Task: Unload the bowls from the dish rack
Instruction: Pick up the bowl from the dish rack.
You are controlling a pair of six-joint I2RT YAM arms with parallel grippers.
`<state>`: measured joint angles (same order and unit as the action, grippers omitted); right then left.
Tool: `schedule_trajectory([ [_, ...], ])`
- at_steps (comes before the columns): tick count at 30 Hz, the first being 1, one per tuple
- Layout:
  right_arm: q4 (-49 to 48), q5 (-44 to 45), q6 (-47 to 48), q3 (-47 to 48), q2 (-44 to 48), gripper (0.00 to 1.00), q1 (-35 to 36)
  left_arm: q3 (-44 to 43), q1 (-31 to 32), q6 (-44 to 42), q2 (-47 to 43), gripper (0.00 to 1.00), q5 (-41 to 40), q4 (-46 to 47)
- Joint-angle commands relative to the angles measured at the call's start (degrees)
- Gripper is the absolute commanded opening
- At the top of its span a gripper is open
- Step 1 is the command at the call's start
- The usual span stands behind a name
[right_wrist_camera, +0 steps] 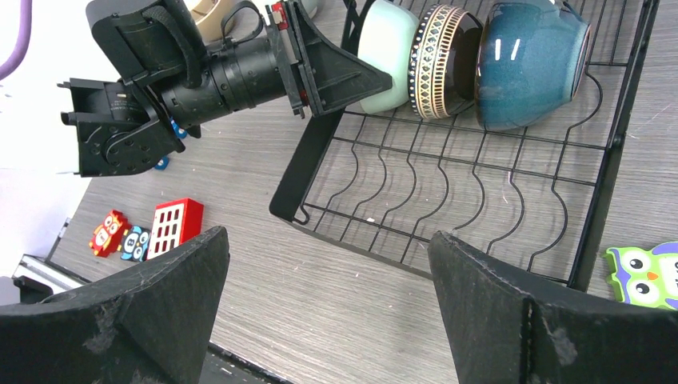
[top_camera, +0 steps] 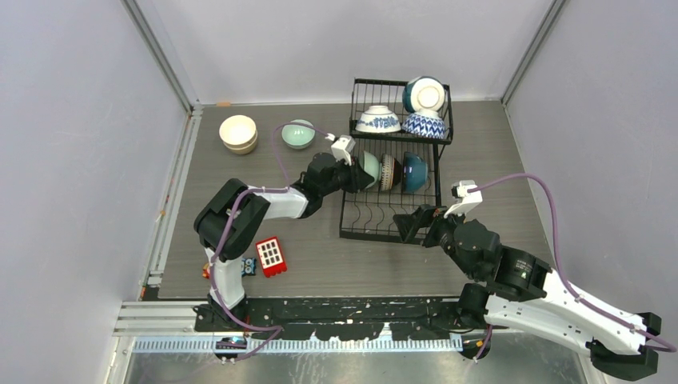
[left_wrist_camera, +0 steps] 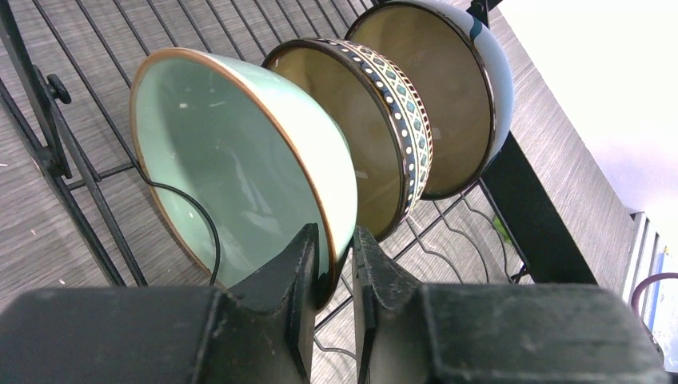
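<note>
Grey wood-grain worktop (top_camera: 480, 136) boxed in by pale walls. Toward the far middle, black wire dish rack (top_camera: 368, 237) in two tiers.

Up in the raised basket: blue-and-white bowl (top_camera: 377, 120) mouth down, chevron-patterned bowl (top_camera: 424, 126) beside it, teal-and-cream bowl (top_camera: 424, 95) tipped on its side behind.

Down on the lower tier, three bowls on edge, packed closely side by side: racked pale green bowl (left_wrist_camera: 240, 168) at the left end, brown banded bowl (left_wrist_camera: 352, 136) in the middle, dark teal bowl (right_wrist_camera: 532, 64) on the right. Empty curved slots in front of them.

Left gripper (left_wrist_camera: 336, 272) nearly closed, clamped on the near rim of the racked pale green bowl, with one finger inside the rim and one outside.

Right gripper (right_wrist_camera: 328, 312) spread wide, holding nothing, hovering over the rack's near edge.

Left of the rack, already out on the worktop: stacked cream bowls (top_camera: 238, 133) and, near them, loose pale green bowl (top_camera: 297, 134), both upright.

Red toy block (top_camera: 270, 256) by the left arm's base; owl block (right_wrist_camera: 644, 276) just outside the rack's side wire.
</note>
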<state>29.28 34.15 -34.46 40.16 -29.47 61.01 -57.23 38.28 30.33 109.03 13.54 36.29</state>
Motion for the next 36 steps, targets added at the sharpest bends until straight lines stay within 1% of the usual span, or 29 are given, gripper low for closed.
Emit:
schedule_trajectory([
  [1,-0.2,0.5,-1.0,0.0,0.6,0.98,0.0,-2.1,0.2,-0.6,-2.1,0.17,0.2,2.4],
  [6,-0.4,0.6,-0.9,0.1,0.6,0.98,0.0,-2.2,0.1,-0.6,-2.5,0.04,1.0,3.0],
  [9,-0.8,0.5,-0.7,0.1,0.4,0.98,0.1,-2.2,0.2,-0.5,-3.0,0.00,1.7,3.2],
  [21,-2.4,0.1,-0.1,-0.1,-0.9,0.98,0.0,0.4,-0.2,-0.3,-6.5,0.00,3.7,7.0],
  [36,-2.2,0.4,0.1,0.3,-1.2,0.98,0.0,4.4,-2.8,6.8,-6.8,0.00,7.4,17.6],
])
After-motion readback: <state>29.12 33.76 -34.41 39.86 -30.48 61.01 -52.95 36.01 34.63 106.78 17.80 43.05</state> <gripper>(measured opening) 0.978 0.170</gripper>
